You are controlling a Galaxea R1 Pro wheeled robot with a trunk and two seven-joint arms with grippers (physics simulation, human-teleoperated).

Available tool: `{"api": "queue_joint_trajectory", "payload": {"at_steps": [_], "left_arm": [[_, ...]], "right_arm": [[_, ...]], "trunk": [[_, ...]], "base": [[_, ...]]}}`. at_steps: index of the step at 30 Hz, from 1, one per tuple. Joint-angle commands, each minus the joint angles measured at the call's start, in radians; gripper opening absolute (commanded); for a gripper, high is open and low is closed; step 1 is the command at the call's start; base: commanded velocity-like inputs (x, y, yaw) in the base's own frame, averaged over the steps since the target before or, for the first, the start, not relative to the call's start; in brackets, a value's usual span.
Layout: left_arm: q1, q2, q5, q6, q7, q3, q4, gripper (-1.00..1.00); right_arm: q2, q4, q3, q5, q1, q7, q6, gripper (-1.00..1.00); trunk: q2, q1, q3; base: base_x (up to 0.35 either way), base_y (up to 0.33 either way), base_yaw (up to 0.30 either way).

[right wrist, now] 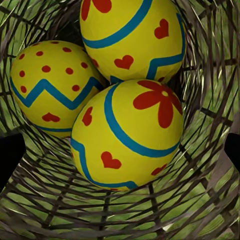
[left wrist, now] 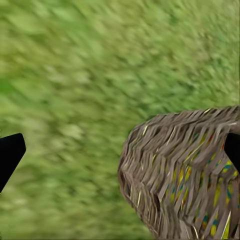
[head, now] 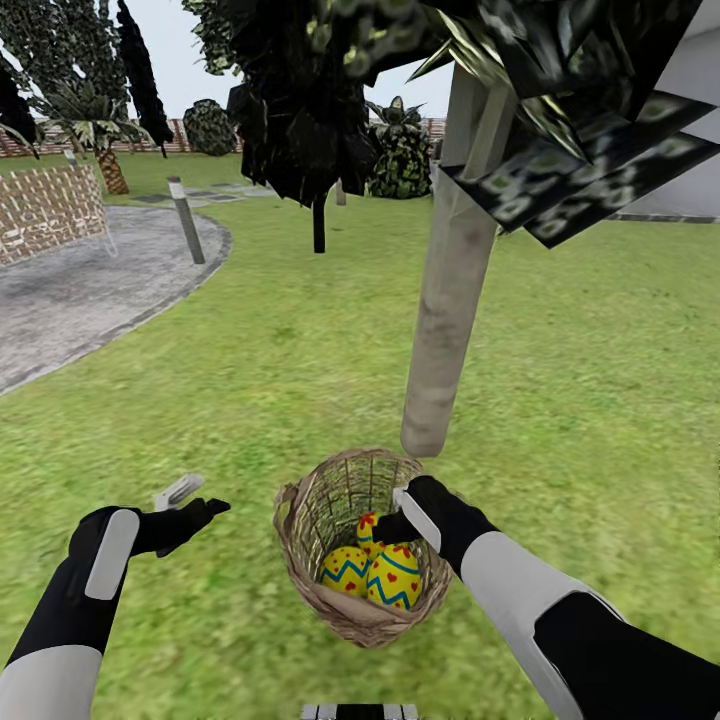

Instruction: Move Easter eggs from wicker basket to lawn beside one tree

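Observation:
The brown wicker basket [head: 300, 520] stands on the lawn [head: 250, 380] just in front of a tree with a pale trunk [head: 447, 300]. Three yellow Easter eggs with blue bands and red marks lie inside it: one at the left [head: 345, 570], one at the front [head: 396, 580], one behind [head: 367, 527]. My right gripper [head: 398, 516] is open and dips into the basket's mouth above the eggs. In the right wrist view its fingertips [right wrist: 10, 155] flank the nearest egg [right wrist: 130, 135] without touching it. My left gripper [head: 195, 498] is open over grass left of the basket [left wrist: 185, 175].
A grey round patio [head: 80, 290] lies to the far left with a short post [head: 187, 220] and a lattice wicker chair [head: 45, 210]. A dark second tree [head: 318, 150] and bushes [head: 400, 150] stand farther back. A white house wall [head: 690, 150] is at the right.

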Motion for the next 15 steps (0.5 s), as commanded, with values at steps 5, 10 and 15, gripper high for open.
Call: {"api": "queue_joint_trajectory", "payload": {"at_steps": [5,10,15], "left_arm": [[-0.001,0.0,0.011,0.004,0.009,0.001,-0.001,1.0],[-0.001,0.0,0.011,0.004,0.009,0.001,-0.001,1.0],[-0.001,0.0,0.011,0.004,0.009,0.001,-0.001,1.0]], "right_arm": [[-0.002,-0.002,0.007,-0.008,-0.001,-0.01,0.001,1.0],[-0.002,-0.002,0.007,-0.005,-0.001,-0.011,-0.006,1.0],[-0.004,0.0,0.007,-0.007,-0.001,-0.011,-0.009,1.0]], "trunk": [[-0.002,0.002,-0.028],[-0.002,0.003,-0.037],[-0.002,0.003,-0.037]], "base": [[0.0,0.0,0.0],[0.0,0.0,0.0],[0.0,0.0,0.0]]}}
